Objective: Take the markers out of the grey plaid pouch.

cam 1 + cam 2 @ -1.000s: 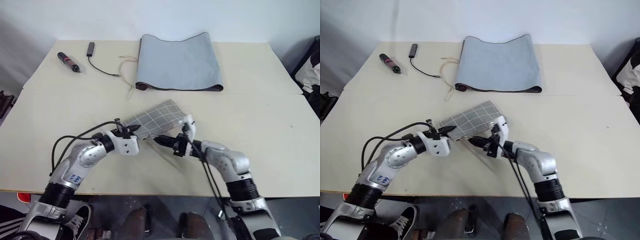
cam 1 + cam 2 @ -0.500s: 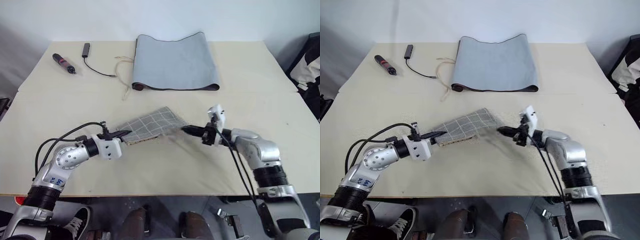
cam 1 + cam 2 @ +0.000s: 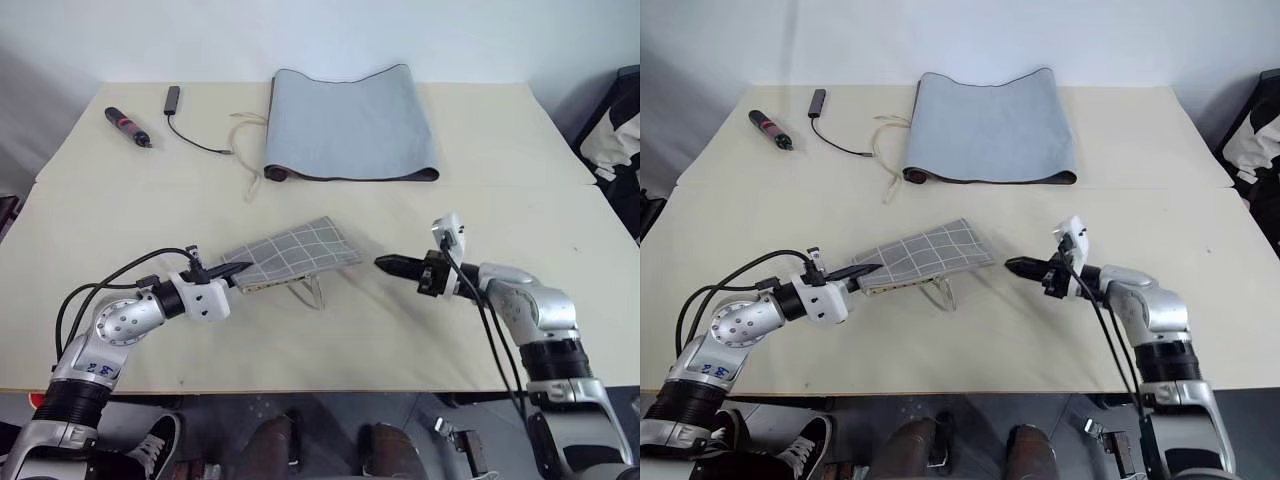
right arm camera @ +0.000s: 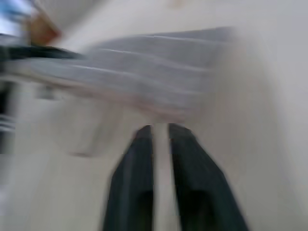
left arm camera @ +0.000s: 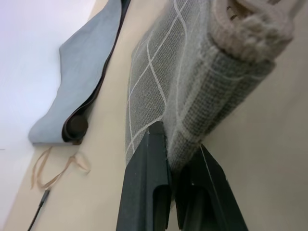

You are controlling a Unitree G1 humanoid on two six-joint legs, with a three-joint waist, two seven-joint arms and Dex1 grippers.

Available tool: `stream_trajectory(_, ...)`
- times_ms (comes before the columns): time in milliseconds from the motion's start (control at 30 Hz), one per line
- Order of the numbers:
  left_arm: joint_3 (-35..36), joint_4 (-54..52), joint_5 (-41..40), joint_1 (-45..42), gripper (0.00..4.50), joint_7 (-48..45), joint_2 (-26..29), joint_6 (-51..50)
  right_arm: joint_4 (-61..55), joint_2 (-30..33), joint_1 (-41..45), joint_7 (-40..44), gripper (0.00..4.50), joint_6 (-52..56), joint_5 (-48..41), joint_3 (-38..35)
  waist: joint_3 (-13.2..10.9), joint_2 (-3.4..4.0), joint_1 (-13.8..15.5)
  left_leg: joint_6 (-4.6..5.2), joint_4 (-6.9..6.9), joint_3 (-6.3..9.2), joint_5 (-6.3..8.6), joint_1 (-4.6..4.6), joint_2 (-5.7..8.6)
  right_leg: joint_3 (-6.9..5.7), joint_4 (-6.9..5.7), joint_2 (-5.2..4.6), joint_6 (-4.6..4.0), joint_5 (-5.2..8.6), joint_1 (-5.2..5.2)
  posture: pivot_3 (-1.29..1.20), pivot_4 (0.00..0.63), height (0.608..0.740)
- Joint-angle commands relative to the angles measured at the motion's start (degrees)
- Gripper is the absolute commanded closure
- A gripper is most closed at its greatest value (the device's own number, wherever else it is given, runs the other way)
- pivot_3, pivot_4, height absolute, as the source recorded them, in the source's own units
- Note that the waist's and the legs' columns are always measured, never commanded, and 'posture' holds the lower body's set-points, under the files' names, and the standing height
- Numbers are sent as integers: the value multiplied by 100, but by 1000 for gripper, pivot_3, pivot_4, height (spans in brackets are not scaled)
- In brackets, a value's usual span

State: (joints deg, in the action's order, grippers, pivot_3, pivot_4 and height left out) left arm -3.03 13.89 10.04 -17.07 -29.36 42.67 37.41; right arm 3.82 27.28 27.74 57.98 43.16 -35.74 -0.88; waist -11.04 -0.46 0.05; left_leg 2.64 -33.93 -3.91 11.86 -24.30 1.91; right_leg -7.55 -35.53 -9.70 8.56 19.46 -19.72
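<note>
One flat grey checked cloth pouch (image 3: 290, 256) is held up over mid-table, long side running left to right. The left gripper (image 5: 179, 159) pinches its left end. The right gripper (image 3: 385, 264), fingers slightly apart, holds nothing.

Grey plaid pouch (image 3: 290, 255): white grid lines. Mat (image 3: 350, 125): plain grey-blue, dark edge. Table (image 3: 520, 150): cream. Fingers (image 5: 159, 192): black.

Support surface: a pale cream table (image 3: 520, 180) with a seam running across its width. At the far edge lies a large plain grey mat (image 3: 350, 125), its near end rolled. Beside it, a loose tan cord (image 3: 250, 150), a dark cable with a small plug (image 3: 172, 98), and a dark pen-like tool (image 3: 125, 123). The grey plaid pouch (image 3: 292, 255) is held up over the near half.
</note>
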Motion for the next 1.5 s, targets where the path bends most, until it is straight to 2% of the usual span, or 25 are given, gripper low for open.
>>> stream_trajectory(33, 101, -147, 101, -129, 4500, 178, -58, -25, -864, -99, -288, -258, 2513, 410, -256, 143, 0, 0, 3, -1, -2, 1, 4, 0, 0, 1, 0, 0, 0, 0, 0, 0, 150, 740)
stream_trajectory(200, 48, -232, 73, -185, 4500, 135, -168, -115, -1072, -694, -447, -1024, 757, 560, -94, 437, 0, 0, -25, -6, -2, 0, 7, 0, -1, 2, -2, 2, 0, 0, -7, 0, 150, 740)
stream_trajectory(400, 26, -328, 76, -147, 4500, 106, -214, -173, -811, -1276, -327, -1843, 757, 410, 214, 492, 0, 0, -24, -9, -1, -4, 6, 0, -3, 2, -11, 5, 0, 0, -12, 0, 150, 740)
stream_trajectory(767, 34, -545, 84, -95, 4500, 127, -288, -323, -459, -1915, -14, -1939, 757, 678, 4, 483, 0, 0, -31, -8, -1, -5, 5, 0, -4, 3, -18, 10, 0, 0, -15, 0, 150, 740)
stream_trajectory(867, 40, -624, 102, -39, 4500, 118, -280, -336, -463, -1817, -49, -1729, 1319, 686, 90, 700, 0, 0, -31, -8, -1, -6, 5, 0, -4, 3, -18, 10, -1, 0, -16, 0, 150, 740)
stream_trajectory(1067, 164, -586, 50, 110, 4500, 107, -144, -279, -489, -1464, -139, -1551, 3359, 494, 329, 826, 1, -1, -30, -8, -1, -6, 6, 2, -3, 4, -18, 9, 0, 0, -15, 0, 150, 740)
stream_trajectory(1167, 215, -486, 33, 190, 4500, 135, -76, -209, -408, -1128, -53, -1448, 4382, 391, 327, 571, 1, -2, -12, -8, -1, -7, 7, 4, -3, 6, -15, 9, -1, 0, -13, 0, 150, 740)
stream_trajectory(1267, 251, -487, -29, 269, 4500, 106, -28, -190, -216, -750, 80, -1302, 4491, 181, 387, 386, 1, -2, 19, -6, -3, -6, 8, 6, 1, 6, -3, 3, -4, -2, -14, 0, 150, 740)
stream_trajectory(1367, 294, -505, -150, 392, 4500, 35, 22, -166, 654, -43, 510, -1124, 4491, -351, 608, -75, 1, -2, -14, -3, -3, -14, 11, 3, 1, 10, 1, 1, -8, -5, -11, 0, 150, 740)
stream_trajectory(1500, 303, -512, -258, 432, 4500, -27, 39, -160, 1702, 569, 874, -853, 4491, -1067, 986, -103, 0, -1, -12, 3, -3, -19, 12, 3, 0, 2, 0, 1, -8, -5, -11, 0, 150, 740)
